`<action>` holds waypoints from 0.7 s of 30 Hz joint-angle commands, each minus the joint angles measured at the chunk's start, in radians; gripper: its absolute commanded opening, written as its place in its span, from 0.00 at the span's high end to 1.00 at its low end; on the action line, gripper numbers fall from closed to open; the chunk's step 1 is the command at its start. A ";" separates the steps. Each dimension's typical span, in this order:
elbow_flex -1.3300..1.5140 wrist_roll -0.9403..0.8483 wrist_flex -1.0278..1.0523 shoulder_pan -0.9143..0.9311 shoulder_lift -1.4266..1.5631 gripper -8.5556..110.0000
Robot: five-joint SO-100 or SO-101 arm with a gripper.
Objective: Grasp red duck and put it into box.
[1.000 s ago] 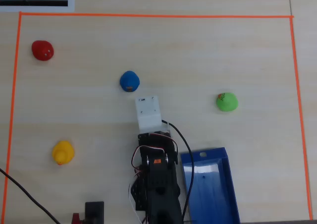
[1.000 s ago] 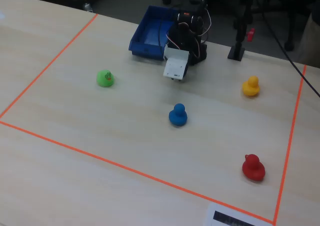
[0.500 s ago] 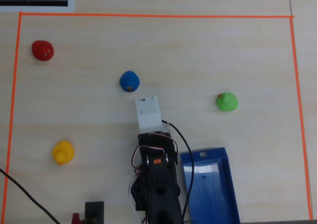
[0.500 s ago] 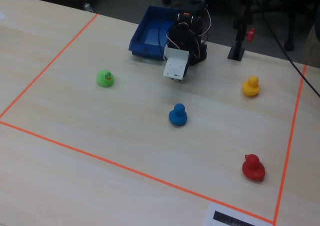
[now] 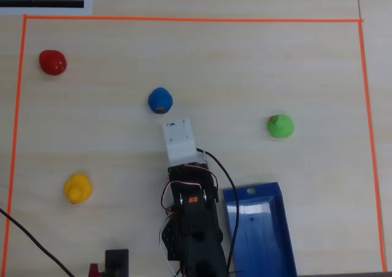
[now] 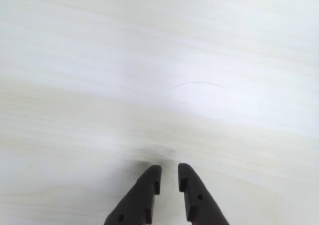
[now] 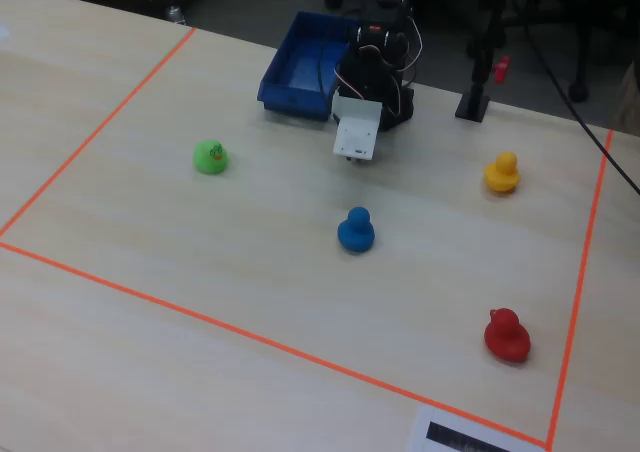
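**Nothing grasped yet: red duck sits far from the arm, box empty**

The task looks to be at its very start. The small glossy red toy duck sits on the pale wood-grain tabletop in the upper left corner of the overhead view, just inside the orange tape border. In the fixed view the same duck sits near the lower right corner of the taped area. It is untouched and well apart from the arm.

The black arm with its white wrist block is folded close to its base at the lower middle of the overhead view. The claw shows in the wrist view as two dark fingers with only a narrow gap between their tips, nearly pressed together and pinching nothing; below it lies bare tabletop.

The shallow rectangular blue plastic box rests just beside the arm's base, to its right in the overhead view, and its floor appears empty.

Three other toy ducks lie in the taped area: a blue one nearest the arm's wrist block, a yellow one to the left, and a green one to the right in the overhead view.

By my judgement every step remains: reaching to the far corner, spreading the claw, closing on the red duck, carrying it back past the blue duck, and releasing it into the box.
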 commanded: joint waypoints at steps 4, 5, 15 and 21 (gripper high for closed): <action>-0.006 -0.011 -0.114 -0.051 -0.097 0.93; -0.028 -0.012 -0.183 -0.072 -0.161 0.92; -0.588 0.002 -0.505 -0.327 -0.775 0.72; -0.870 0.002 -0.670 -0.397 -1.103 0.70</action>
